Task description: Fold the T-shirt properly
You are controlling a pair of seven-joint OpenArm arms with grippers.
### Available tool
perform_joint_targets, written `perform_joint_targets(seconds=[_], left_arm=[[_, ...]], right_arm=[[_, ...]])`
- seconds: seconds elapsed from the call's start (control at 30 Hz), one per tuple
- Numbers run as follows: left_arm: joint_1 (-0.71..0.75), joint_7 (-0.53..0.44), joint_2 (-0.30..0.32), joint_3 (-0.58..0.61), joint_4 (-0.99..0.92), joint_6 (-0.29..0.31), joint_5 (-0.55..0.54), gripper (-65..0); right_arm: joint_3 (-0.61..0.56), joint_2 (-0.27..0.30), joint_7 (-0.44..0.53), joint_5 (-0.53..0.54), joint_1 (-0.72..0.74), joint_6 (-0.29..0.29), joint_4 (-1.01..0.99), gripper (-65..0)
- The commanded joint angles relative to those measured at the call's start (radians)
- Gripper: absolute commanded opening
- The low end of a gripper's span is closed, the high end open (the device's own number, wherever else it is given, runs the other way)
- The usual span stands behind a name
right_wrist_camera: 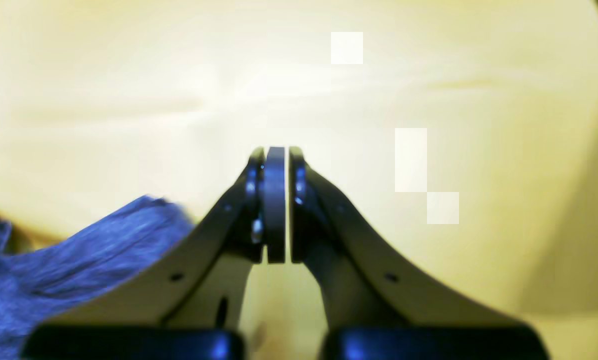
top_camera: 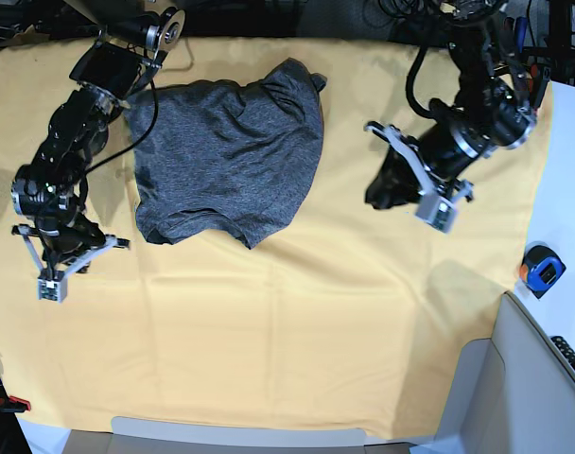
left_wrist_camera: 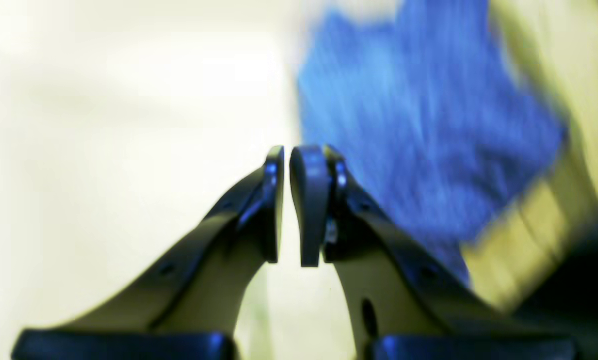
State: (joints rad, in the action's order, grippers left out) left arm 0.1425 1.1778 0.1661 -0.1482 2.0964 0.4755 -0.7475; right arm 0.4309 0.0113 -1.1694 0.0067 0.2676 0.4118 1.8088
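On the near edge of the base view lies bare yellow-orange cloth sheet point(top_camera: 297, 350), smooth and matte with faint creases. Farther up, at the left, the right gripper point(top_camera: 49, 287) hangs well above the sheet, its dark straight fingers point(right_wrist_camera: 275, 210) pressed together on nothing. Opposite, the left gripper point(top_camera: 437, 213) hovers over the cloth with its dark pads point(left_wrist_camera: 311, 200) drawn almost together, only a thin slit between them, holding nothing. Beyond and between them the T-shirt point(top_camera: 226, 156), a soft heather-grey knit, lies fairly flat in a compact shape with a few wrinkles, toward the sheet's far left.
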Motion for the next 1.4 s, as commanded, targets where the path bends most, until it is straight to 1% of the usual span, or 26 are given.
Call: perform_joint_targets(seconds=[0.0, 0.07, 0.1, 0.2, 0.27, 0.37, 0.43, 0.5, 0.57, 0.63, 0.7, 0.77, 0.8, 0.87, 0.9, 0.97, 1.0, 1.03, 1.07, 1.1, 1.13, 1.2, 1.23, 1.27, 1.33, 1.37], left_arm=[[-0.001, 0.012, 0.006, -0.069, -0.006, 0.001, -0.019, -59.0], [0.021, 0.012, 0.006, -0.204, -0.007, 0.002, -0.05, -59.0], [0.064, 0.012, 0.005, -0.265, -0.007, 0.002, -0.056, -59.0], [0.185, 0.012, 0.0, -0.422, -0.007, 0.002, -0.079, -59.0], [0.285, 0.012, -0.018, -0.549, -0.009, 0.002, -0.086, -59.1], [0.394, 0.012, -0.106, -0.721, -0.023, 0.002, -0.086, -59.1], [0.444, 0.015, -0.176, -0.807, -0.03, 0.002, -0.083, -59.1], [0.495, 0.021, -0.227, -0.854, -0.041, 0.001, -0.082, -59.1], [0.575, 0.018, -0.262, -0.853, -0.073, 0.001, -0.086, -59.1], [0.632, 0.014, -0.276, -0.815, -0.13, 0.001, -0.086, -59.1], [0.658, 0.012, -0.273, -0.764, -0.202, 0.001, -0.085, -59.1], [0.658, 0.009, -0.268, -0.715, -0.271, -0.001, -0.08, -59.1], [0.656, -0.006, -0.256, -0.686, -0.317, -0.002, -0.08, -59.1], [0.653, -0.065, -0.237, -0.612, -0.42, -0.004, -0.077, -59.1], [0.642, -0.109, -0.222, -0.552, -0.488, -0.005, -0.057, -59.1], [0.601, -0.21, -0.172, -0.42, -0.627, -0.005, 0.036, -59.1], [0.569, -0.266, -0.145, -0.331, -0.722, -0.005, 0.105, -59.1], [0.533, -0.325, -0.121, -0.253, -0.824, -0.005, 0.17, -59.1], [0.494, -0.399, -0.098, -0.179, -0.926, -0.005, 0.217, -59.1], [0.452, -0.482, -0.087, -0.107, -1.037, -0.005, 0.262, -59.1], [0.414, -0.565, -0.079, -0.05, -1.127, -0.005, 0.293, -59.1], [0.325, -0.743, -0.064, 0.088, -1.345, -0.005, 0.352, -59.1], [0.276, -0.82, -0.059, 0.161, -1.444, -0.005, 0.374, -59.1], [0.222, -0.89, -0.059, 0.241, -1.533, -0.005, 0.395, -59.1], [0.131, -1.007, -0.063, 0.371, -1.698, -0.005, 0.425, -59.1], [0.092, -1.045, -0.064, 0.424, -1.767, -0.005, 0.428, -59.1]], right_arm=[[0.012, 0.005, 0.004, 0.009, -0.035, 0.002, 0.095, -65.0], [0.016, 0.006, -0.008, 0.009, -0.135, 0.002, 0.223, -65.0], [0.016, 0.0, -0.005, 0.011, -0.204, 0.005, 0.254, -65.0], [0.049, 0.017, -0.005, 0.022, -0.376, 0.005, 0.247, -65.0], [0.075, -0.001, -0.001, 0.023, -0.514, 0.005, 0.248, -65.0], [0.101, -0.037, 0.026, 0.025, -0.7, 0.003, 0.247, -65.0], [0.107, -0.089, 0.027, 0.029, -0.821, 0.003, 0.245, -65.0], [0.107, -0.127, 0.027, 0.055, -0.937, 0.003, 0.243, -65.0], [0.107, -0.168, 0.019, 0.126, -1.052, 0.002, 0.22, -65.0], [0.105, -0.168, 0.01, 0.183, -1.126, 0.002, 0.173, -65.0], [0.099, -0.168, 0.01, 0.2, -1.161, 0.0, 0.101, -65.0], [0.098, -0.168, 0.018, 0.2, -1.161, 0.0, 0.024, -65.0], [0.102, -0.168, 0.019, 0.197, -1.144, 0.0, -0.027, -65.0], [0.105, -0.168, 0.038, 0.19, -1.092, -0.008, -0.152, -65.0], [0.104, -0.168, 0.058, 0.177, -1.062, -0.031, -0.244, -65.0], [0.101, -0.15, 0.124, 0.132, -0.977, -0.115, -0.473, -65.0], [0.099, -0.141, 0.17, 0.105, -0.924, -0.17, -0.61, -65.0], [0.098, -0.119, 0.236, 0.074, -0.871, -0.215, -0.746, -65.0], [0.095, -0.103, 0.323, 0.055, -0.821, -0.251, -0.889, -65.0], [0.079, -0.089, 0.426, 0.046, -0.766, -0.276, -1.019, -65.0], [0.055, -0.07, 0.524, 0.039, -0.727, -0.285, -1.124, -65.0], [-0.028, -0.034, 0.771, 0.013, -0.64, -0.296, -1.342, -65.0], [-0.077, -0.026, 0.894, -0.006, -0.601, -0.296, -1.435, -65.0], [-0.116, -0.026, 0.995, -0.023, -0.566, -0.296, -1.52, -65.0], [-0.175, -0.03, 1.115, -0.044, -0.5, -0.299, -1.642, -65.0], [-0.194, -0.034, 1.135, -0.047, -0.474, -0.31, -1.678, -65.0]])
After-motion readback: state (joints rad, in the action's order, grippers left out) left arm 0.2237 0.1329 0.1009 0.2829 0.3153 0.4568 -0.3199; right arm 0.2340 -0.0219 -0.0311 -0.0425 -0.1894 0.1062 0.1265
